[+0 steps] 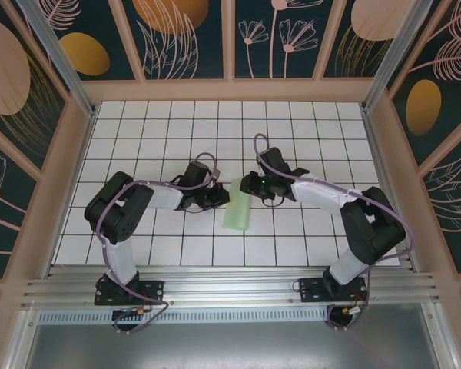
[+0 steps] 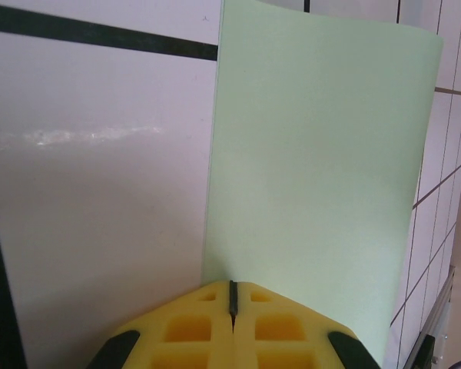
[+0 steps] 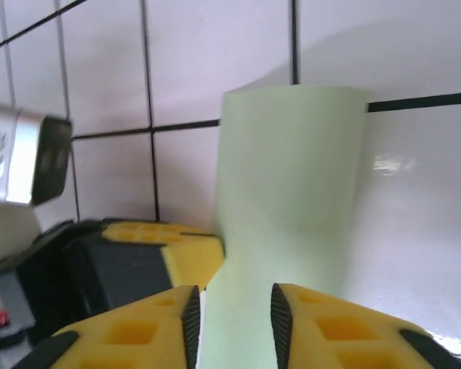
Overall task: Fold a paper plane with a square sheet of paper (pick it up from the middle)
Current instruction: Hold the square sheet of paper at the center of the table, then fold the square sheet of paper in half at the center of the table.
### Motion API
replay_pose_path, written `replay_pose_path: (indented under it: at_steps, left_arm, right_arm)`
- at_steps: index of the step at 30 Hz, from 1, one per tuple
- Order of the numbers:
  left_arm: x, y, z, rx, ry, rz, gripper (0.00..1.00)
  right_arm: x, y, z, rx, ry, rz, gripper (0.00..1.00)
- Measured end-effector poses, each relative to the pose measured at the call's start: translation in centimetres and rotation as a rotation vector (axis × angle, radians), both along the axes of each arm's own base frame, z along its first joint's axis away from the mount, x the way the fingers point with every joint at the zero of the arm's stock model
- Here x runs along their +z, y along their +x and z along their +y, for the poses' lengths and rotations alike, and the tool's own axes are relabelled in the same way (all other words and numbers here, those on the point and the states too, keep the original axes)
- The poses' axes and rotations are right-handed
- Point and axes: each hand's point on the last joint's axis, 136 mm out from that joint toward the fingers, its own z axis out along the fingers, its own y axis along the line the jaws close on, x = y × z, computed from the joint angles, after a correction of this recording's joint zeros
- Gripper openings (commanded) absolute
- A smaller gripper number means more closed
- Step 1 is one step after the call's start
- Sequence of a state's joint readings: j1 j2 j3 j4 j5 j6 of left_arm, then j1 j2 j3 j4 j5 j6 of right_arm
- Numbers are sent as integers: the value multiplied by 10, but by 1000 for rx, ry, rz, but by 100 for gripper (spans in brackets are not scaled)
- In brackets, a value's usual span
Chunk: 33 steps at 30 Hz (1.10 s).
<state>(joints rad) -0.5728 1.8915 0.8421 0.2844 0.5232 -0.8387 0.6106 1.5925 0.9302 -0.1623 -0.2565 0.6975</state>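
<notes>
The square sheet of paper (image 1: 237, 209) is pale green and shows as a narrow upright strip, curled over at its far end, in the middle of the table between the two arms. From the left, my left gripper (image 1: 224, 197) is shut on the sheet's near edge; in the left wrist view the paper (image 2: 315, 154) rises straight from the closed yellow fingertips (image 2: 233, 296). My right gripper (image 1: 247, 187) comes from the right. Its jaws stand apart with the paper (image 3: 292, 177) lying beyond the gap (image 3: 234, 315). Beside the sheet, a left finger (image 3: 173, 247) touches it.
The white grid-tile table (image 1: 161, 131) is boxed in by wooden walls on three sides, and an aluminium rail (image 1: 230, 288) carrying the arm bases runs along the near edge. The left wrist's camera housing (image 3: 23, 165) sits close to my right gripper.
</notes>
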Motion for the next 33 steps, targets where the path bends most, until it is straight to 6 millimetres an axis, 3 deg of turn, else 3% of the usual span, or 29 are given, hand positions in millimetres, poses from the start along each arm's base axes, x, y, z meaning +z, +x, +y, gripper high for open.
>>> replay_pose_path:
  at_steps: [3, 11, 20, 33]
  left_arm:
    - [0, 0, 0, -1, 0, 0, 0]
    - [0, -1, -1, -2, 1, 1, 0]
    - [-1, -1, -1, -7, 3, -2, 0]
    - [-1, -1, -2, -14, 5, 6, 0]
  right_arm:
    - [-2, -7, 6, 22, 63, 13, 12]
    - [-17, -25, 14, 76, 154, 73, 10]
    - [-44, -38, 4, 77, 154, 133, 12]
    - [-64, -46, -9, 58, 149, 157, 14]
